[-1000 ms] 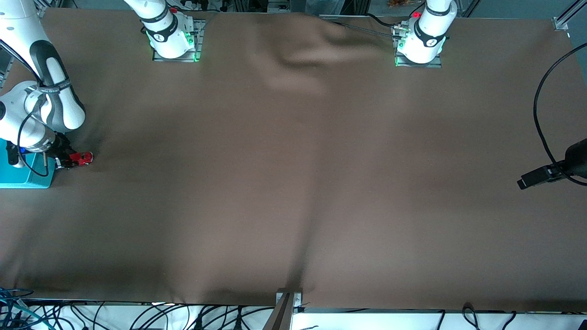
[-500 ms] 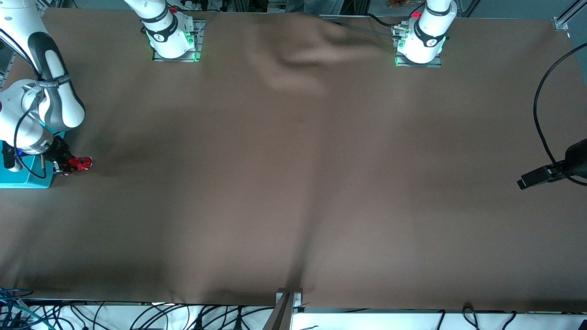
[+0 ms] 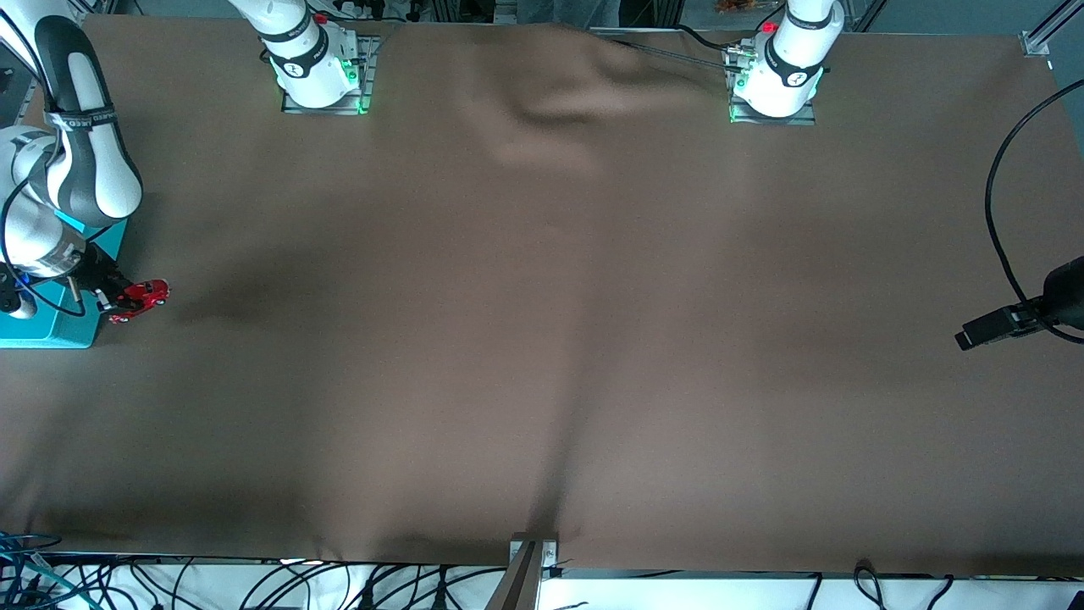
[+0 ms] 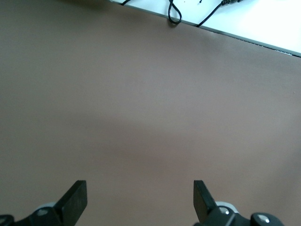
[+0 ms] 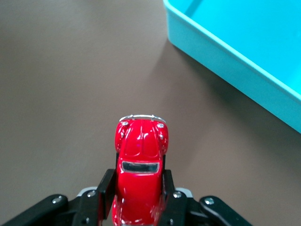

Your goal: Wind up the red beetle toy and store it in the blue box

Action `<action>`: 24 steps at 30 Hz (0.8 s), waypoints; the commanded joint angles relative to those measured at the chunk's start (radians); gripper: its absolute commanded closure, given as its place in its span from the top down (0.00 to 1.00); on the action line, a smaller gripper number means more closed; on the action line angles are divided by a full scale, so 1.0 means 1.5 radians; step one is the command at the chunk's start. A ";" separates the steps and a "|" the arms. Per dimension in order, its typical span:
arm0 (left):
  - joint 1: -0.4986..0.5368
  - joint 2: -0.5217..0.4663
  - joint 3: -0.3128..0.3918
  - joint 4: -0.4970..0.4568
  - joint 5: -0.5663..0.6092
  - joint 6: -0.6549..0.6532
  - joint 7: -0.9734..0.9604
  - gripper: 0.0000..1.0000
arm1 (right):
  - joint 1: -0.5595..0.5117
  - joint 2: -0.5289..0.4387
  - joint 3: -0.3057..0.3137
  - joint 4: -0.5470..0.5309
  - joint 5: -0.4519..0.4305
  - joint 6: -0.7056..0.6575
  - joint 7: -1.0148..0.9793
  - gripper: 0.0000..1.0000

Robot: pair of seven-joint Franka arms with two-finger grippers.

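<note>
Lit evenly and rather dimly from above, with soft broad shadows lying across the brown counter (image 3: 542,339) and a darker band down its middle. Glossy highlights on the red beetle toy (image 5: 140,169); sharp and glare-free in the wrist views, with slight softness at the front view's edges.

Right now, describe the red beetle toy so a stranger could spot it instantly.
Find the blue box at the right arm's end of the table. Just beside it, the right gripper clamps the red beetle toy: tiny, glossy, rounded, the only red object on the brown cloth.
</note>
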 commanded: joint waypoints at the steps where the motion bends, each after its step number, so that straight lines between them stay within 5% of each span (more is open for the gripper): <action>1: -0.002 0.002 0.002 0.009 0.009 -0.001 0.011 1.00 | -0.016 -0.015 -0.010 0.007 -0.007 -0.017 -0.076 0.00; 24: -0.002 0.002 0.002 0.009 0.009 -0.001 0.011 1.00 | -0.140 0.054 -0.025 0.051 0.003 -0.012 -0.283 0.00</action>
